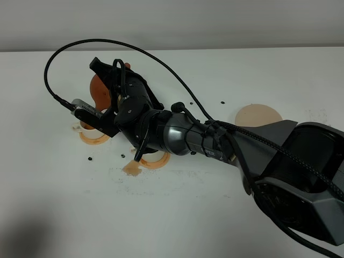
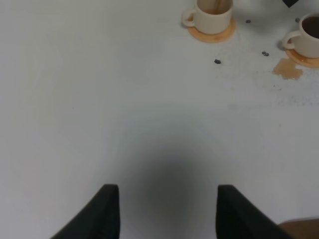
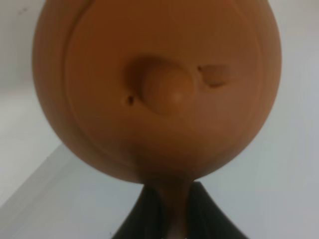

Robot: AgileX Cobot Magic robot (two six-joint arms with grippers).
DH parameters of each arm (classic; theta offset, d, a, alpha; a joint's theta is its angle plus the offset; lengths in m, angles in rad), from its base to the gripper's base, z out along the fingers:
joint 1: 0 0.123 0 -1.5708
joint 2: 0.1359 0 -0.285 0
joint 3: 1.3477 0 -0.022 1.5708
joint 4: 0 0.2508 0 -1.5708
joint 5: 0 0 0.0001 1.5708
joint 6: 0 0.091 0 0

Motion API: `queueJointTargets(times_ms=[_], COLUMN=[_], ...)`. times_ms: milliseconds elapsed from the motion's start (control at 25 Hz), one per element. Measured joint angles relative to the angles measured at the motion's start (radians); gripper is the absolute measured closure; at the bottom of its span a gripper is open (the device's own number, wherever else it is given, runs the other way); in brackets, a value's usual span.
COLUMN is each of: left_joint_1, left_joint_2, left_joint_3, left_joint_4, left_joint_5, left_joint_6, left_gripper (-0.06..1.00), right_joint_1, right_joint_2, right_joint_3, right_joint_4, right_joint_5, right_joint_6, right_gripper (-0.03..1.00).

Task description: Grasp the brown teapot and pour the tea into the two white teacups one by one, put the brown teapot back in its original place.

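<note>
The brown teapot [image 1: 98, 89] hangs tilted above the table's left part, over the left white teacup [image 2: 211, 18]. My right gripper [image 1: 109, 76] is shut on its straight side handle. The right wrist view is filled by the teapot's lid and knob [image 3: 167, 89], with the dark fingers [image 3: 144, 214] clamped on the handle below it. The other white teacup [image 2: 308, 38] holds dark tea and stands on an orange coaster [image 2: 303, 58]. In the high view the arm covers most of both cups. The beige round coaster [image 1: 259, 115], the original place, lies bare to the right. My left gripper [image 2: 167, 211] is open over bare table.
A small tea puddle [image 1: 131, 168] lies in front of the right orange coaster [image 1: 157, 160], with dark specks around. The left cup's orange coaster [image 1: 93, 137] shows under the arm. The right arm's bulky base [image 1: 301, 177] fills the lower right.
</note>
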Motion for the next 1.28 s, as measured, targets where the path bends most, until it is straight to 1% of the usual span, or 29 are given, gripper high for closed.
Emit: queueJointTargets(times_ms=[320,600,1280], left_joint_1=[0.0,0.0,0.0], left_joint_2=[0.0,0.0,0.0], left_joint_3=[0.0,0.0,0.0], left_joint_4=[0.0,0.0,0.0], left_joint_5=[0.0,0.0,0.0], left_joint_6=[0.0,0.0,0.001], left_gripper=[0.48,0.48,0.48], right_joint_1=[0.017,0.018,0.021], right_joint_2=[0.0,0.0,0.0], right_joint_3=[0.0,0.0,0.0], right_joint_4=[-0.008,-0.037,-0.058], right_joint_5=[0.004,0.006,0.008], right_joint_6=[0.0,-0.003,-0.044], right_gripper=[0.85,0.85,0.85])
